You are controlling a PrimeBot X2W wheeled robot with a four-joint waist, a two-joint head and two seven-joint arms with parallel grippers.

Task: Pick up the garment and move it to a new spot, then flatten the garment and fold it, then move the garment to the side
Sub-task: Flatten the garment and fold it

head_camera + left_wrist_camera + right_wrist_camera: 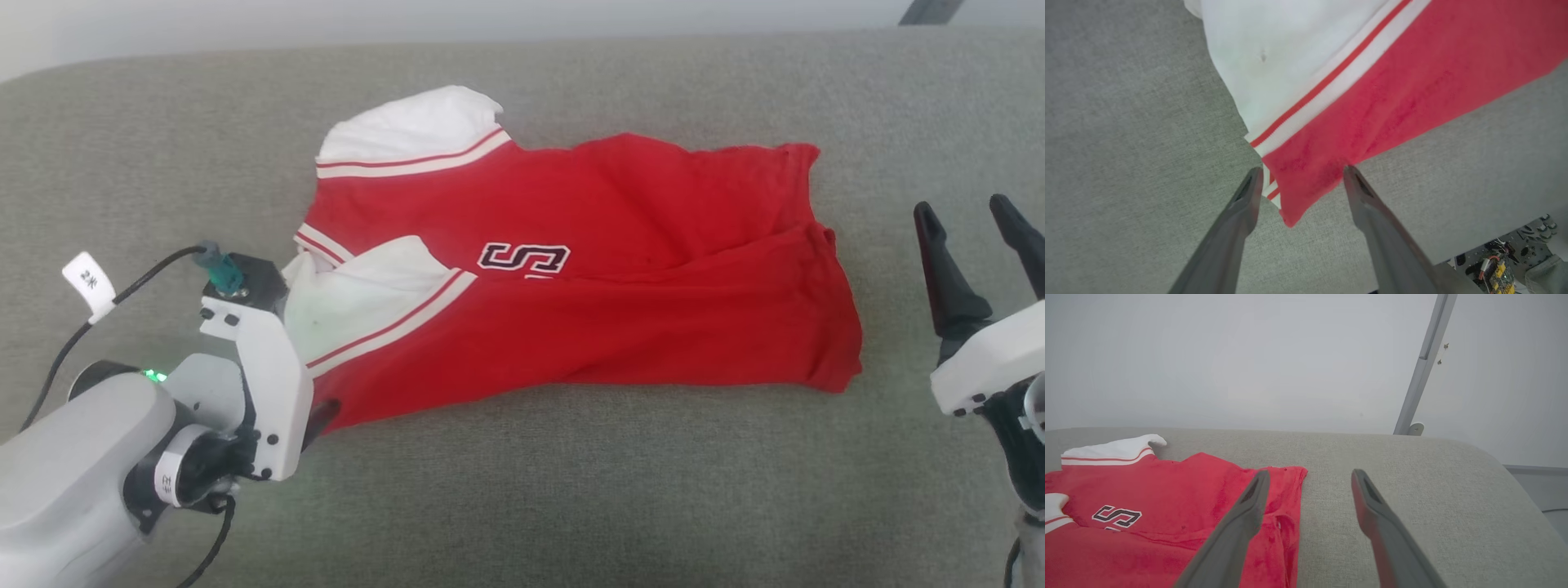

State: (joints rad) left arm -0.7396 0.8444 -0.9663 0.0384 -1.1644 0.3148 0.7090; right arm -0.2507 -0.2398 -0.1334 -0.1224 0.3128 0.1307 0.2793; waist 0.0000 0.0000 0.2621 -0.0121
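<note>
The garment (620,269) is a red jersey with white sleeves and a dark "S" logo. It lies folded lengthwise on a grey upholstered surface (571,490), sleeves to the left. My left gripper (314,416) sits at its lower left corner. In the left wrist view that gripper (1301,168) is open, and the garment's (1372,102) red corner with striped trim lies between the fingers, ungripped. My right gripper (962,204) stands open off the garment's right end, apart from it. The right wrist view has the gripper (1310,473) over the grey surface beside the garment's (1167,498) hem.
A pale wall rises behind the surface, with a grey metal post (1421,367) at the right. The surface rounds off at its far right end (1502,465). A black cable with a white tag (90,282) runs to my left wrist. Electronics (1498,265) show below the front edge.
</note>
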